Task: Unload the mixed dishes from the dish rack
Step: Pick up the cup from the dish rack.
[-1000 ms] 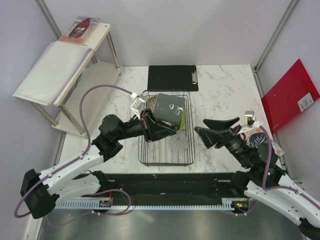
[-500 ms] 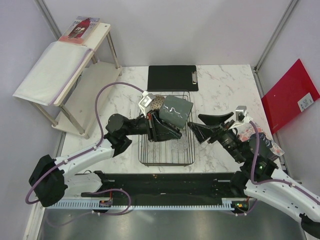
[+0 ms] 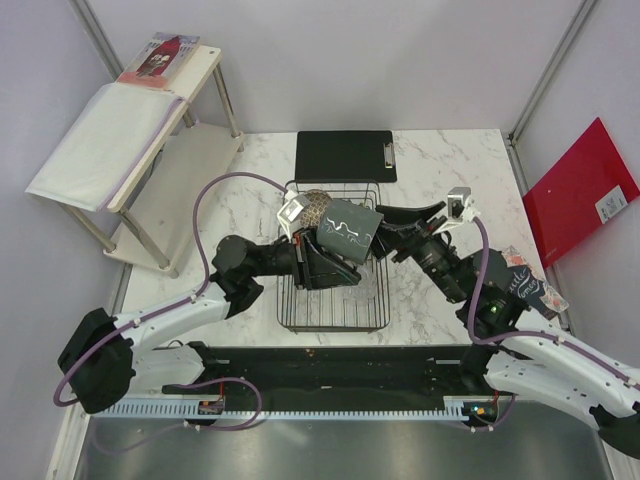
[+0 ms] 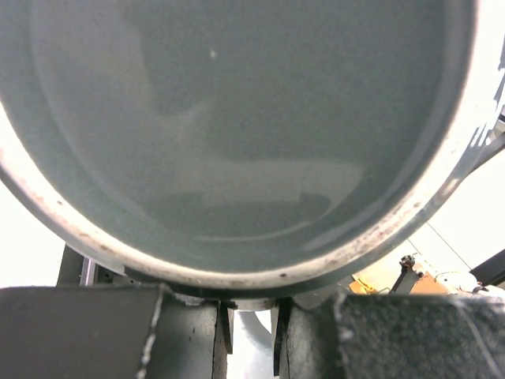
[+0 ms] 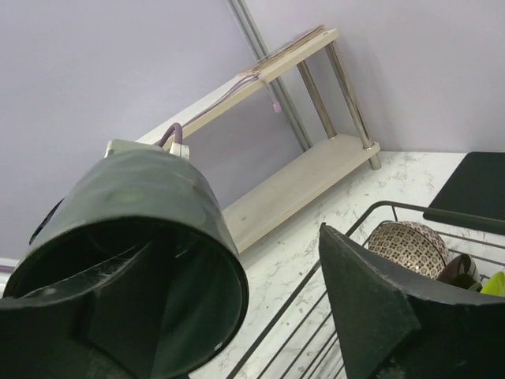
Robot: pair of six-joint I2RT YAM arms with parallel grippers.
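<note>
The dark grey-green mug (image 3: pixel 350 228) hangs tilted above the dish rack (image 3: pixel 330 322), with my left gripper (image 3: pixel 322 252) shut on it. In the left wrist view the mug's round body (image 4: pixel 237 118) fills the frame above that gripper (image 4: pixel 251 332). My right gripper (image 3: pixel 386 232) stands open at the mug's mouth (image 5: pixel 150 205). One finger reaches inside the mug and the other finger (image 5: pixel 371 292) stays outside it. A patterned round dish (image 5: pixel 406 246) and a clear glass (image 3: pixel 360 285) sit in the rack, with a lime-green plate's edge (image 5: pixel 495 284) beside the dish.
A black clipboard (image 3: pixel 345 155) lies behind the rack. A wooden shelf unit (image 3: pixel 150 150) stands at the far left and a red folder (image 3: pixel 580 190) leans at the right. A printed packet (image 3: pixel 525 285) lies by the right arm.
The left gripper has carried the mug slightly right over the rack. The right arm has swung left and forward until its open jaws reach the mug's mouth.
</note>
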